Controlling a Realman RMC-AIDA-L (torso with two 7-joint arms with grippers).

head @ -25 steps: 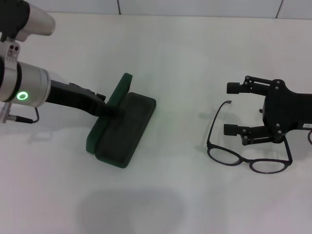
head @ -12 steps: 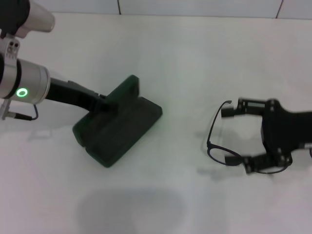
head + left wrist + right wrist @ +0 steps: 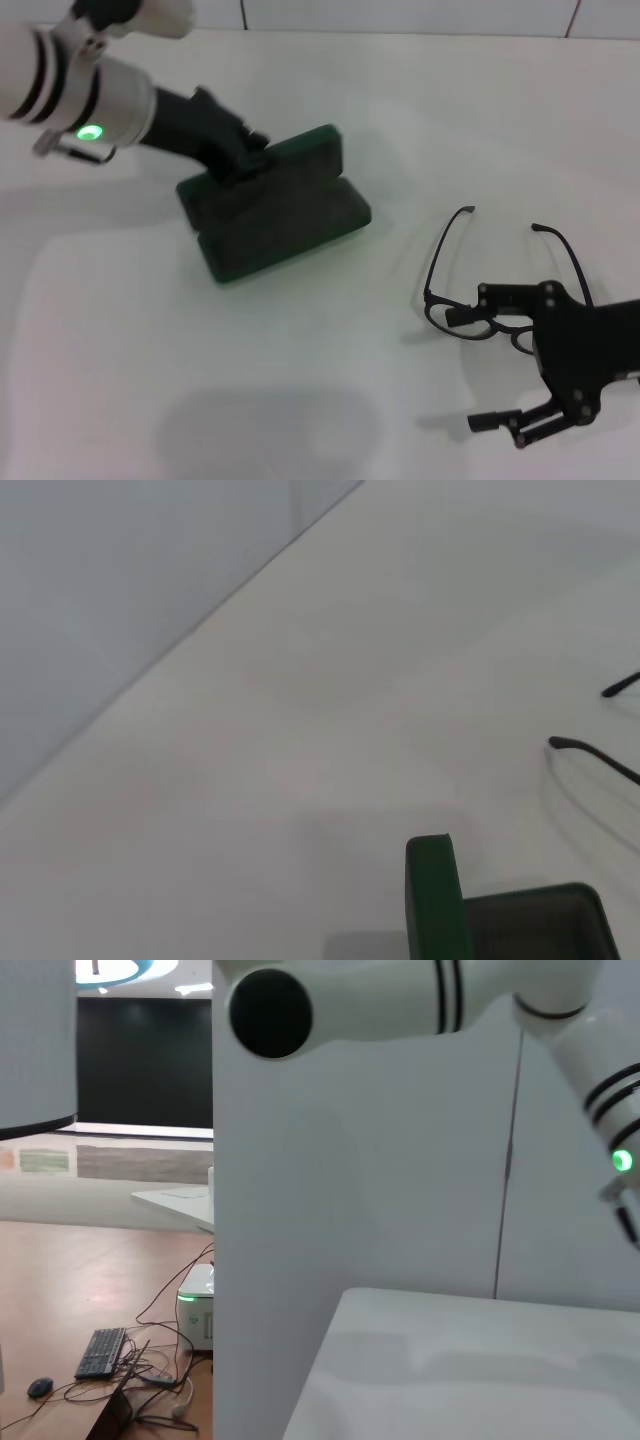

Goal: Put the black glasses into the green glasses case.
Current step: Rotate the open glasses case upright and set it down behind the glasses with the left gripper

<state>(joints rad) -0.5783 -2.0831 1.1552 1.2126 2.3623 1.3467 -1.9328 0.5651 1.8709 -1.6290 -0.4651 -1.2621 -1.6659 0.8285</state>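
The green glasses case (image 3: 285, 222) is held open just above the table, left of centre, its lid (image 3: 305, 150) raised on the far side. My left gripper (image 3: 238, 155) is shut on the case at its far left end. In the left wrist view the lid edge (image 3: 432, 900) and the dark lining (image 3: 535, 925) show. The black glasses (image 3: 455, 262) lie on the table at the right, temples pointing away; two temple tips (image 3: 590, 755) show in the left wrist view. My right gripper (image 3: 467, 370) is open at the near side of the glasses, one finger (image 3: 490, 312) over the front frame.
The white table (image 3: 330, 400) ends at a pale wall along the far edge. The right wrist view shows the wall, my left arm (image 3: 420, 1000), the table's surface (image 3: 450, 1360) and the room beyond.
My left arm swung the case away and to the right, turning it. My right gripper moved from over the temples toward the near side, to the glasses' front frame. The glasses stayed put.
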